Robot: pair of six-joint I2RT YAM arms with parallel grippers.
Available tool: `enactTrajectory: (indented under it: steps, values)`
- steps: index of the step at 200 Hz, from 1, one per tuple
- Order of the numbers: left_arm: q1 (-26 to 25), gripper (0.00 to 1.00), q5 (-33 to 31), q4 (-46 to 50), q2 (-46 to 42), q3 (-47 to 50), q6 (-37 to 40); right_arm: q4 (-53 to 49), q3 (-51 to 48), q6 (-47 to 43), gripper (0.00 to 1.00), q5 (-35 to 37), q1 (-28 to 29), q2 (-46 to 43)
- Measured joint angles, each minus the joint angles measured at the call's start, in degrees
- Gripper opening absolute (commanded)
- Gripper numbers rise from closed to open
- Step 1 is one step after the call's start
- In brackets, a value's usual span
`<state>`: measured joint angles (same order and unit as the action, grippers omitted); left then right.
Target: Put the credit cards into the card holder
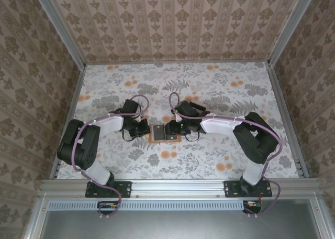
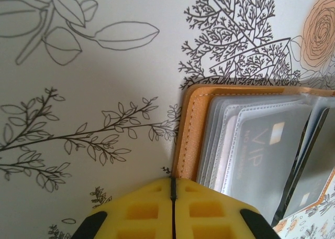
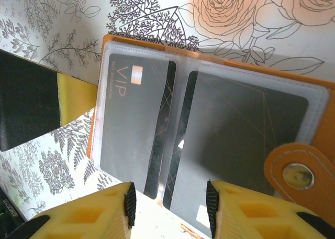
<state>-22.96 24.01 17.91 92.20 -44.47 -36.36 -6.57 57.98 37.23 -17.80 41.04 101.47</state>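
**Right pincer** (image 3: 168, 206): fingers partly open, nothing held. The near edge of the holder (image 3: 104, 45) lies in the gap between the pads (image 3: 129, 205), with its middle fold roughly on centre. I cannot tell whether the pads touch it.
- The holder lies open and flat, clear sleeves (image 3: 209, 74) facing up.
- VIP card (image 3: 133, 129): black, sleeved, ahead and left of the gap.
- Second dark card (image 3: 246, 139): sleeved, ahead and right of the gap.
- Snap tab (image 3: 296, 173): orange, just ahead of the right finger.

**Left pincer** (image 2: 172, 182): fingers pressed together, only a thin seam between them.
- The holder's orange stitched edge sits just ahead and right of the tips.
- I cannot tell whether the tips nip the cover.
- In the right wrist view, its yellow finger (image 3: 76, 100) meets the holder's far-left edge.

**Room:**
- Ahead and left of the left pincer is open flowered table (image 2: 104, 82).
- In the top view, the two pincers flank the holder at mid-table.
- The walls (image 1: 31, 66) are well apart from both.
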Motion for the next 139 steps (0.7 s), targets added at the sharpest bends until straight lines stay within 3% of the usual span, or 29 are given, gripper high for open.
enactTrajectory:
  steps: [58, 139]
  values:
    - [-0.2, 0.35, -0.52, 2.82, -0.96, -0.79, 1.14, -2.69, -2.23, -2.12, 0.43, 3.76, 0.0, -2.21]
    - [0.96, 0.43, 3.08, -1.79, -1.81, 2.14, -1.75, 1.66, -3.34, -2.32, 0.43, 3.08, 0.0, 0.96]
